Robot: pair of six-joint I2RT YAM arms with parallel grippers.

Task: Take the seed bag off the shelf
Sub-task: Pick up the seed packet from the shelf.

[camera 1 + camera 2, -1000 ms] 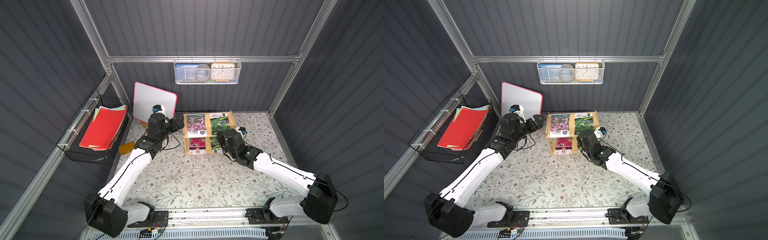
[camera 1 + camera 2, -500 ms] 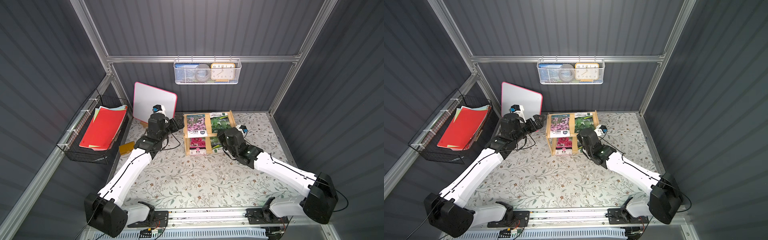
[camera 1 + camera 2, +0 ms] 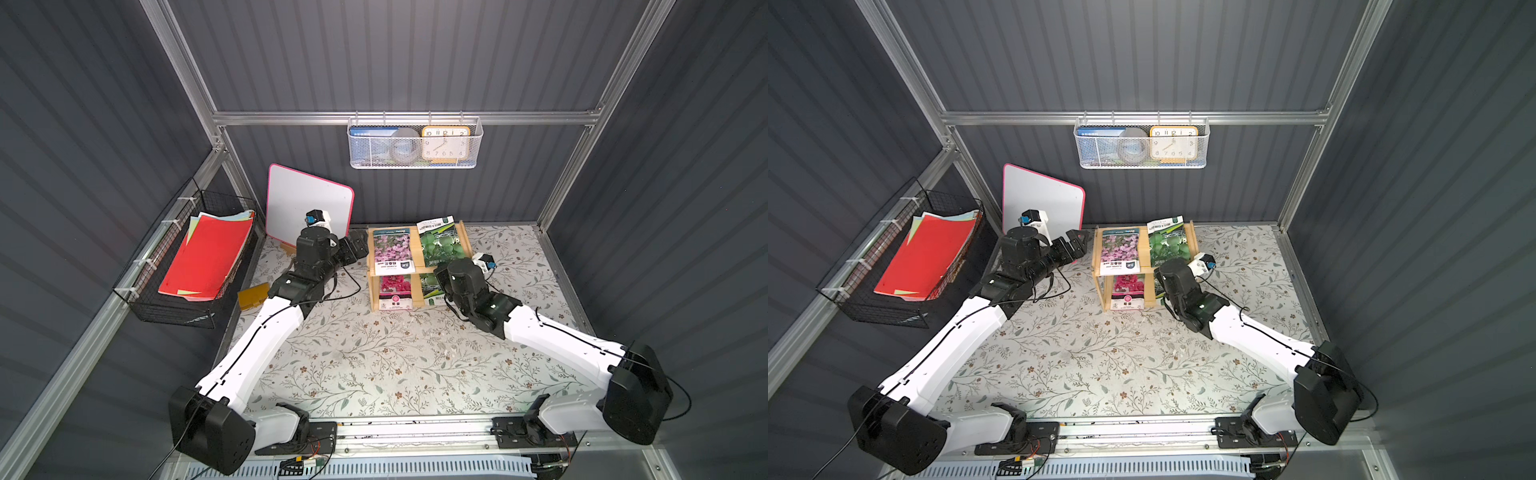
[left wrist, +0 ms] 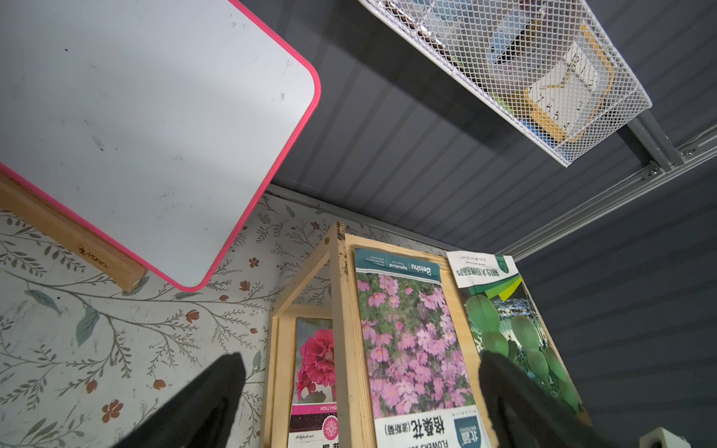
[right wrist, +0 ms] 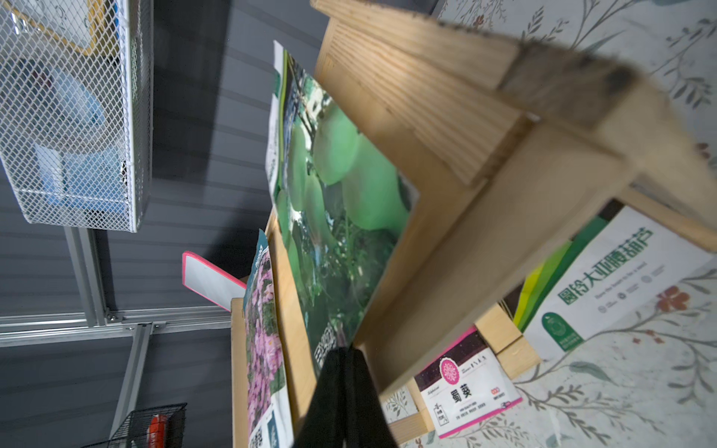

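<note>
The shelf (image 3: pixel 370 266) (image 3: pixel 1097 257) is a small two-tier pine rack at the back of the floral mat. A green seed bag (image 3: pixel 440 245) (image 5: pixel 337 201) (image 4: pixel 508 322) lies on the right of its upper tier, beside a pink-flower packet (image 3: pixel 390 249) (image 4: pixel 407 341). My right gripper (image 5: pixel 343 355) is shut on the green bag's front edge, and that bag tilts up off the wood. In both top views the right wrist hides those fingers. My left gripper (image 3: pixel 357 245) (image 3: pixel 1079 241) (image 4: pixel 361 358) hangs open by the shelf's left side, holding nothing.
Two more packets (image 3: pixel 395 291) (image 5: pixel 465 384) stand in the lower tier. A pink-rimmed whiteboard (image 3: pixel 307 203) leans on the back wall left of the shelf. A white wire basket (image 3: pixel 415 143) with a clock hangs above. A black basket (image 3: pixel 203 257) of red folders hangs at left.
The right gripper has closed onto the green bag's front edge. The left arm has not moved.
</note>
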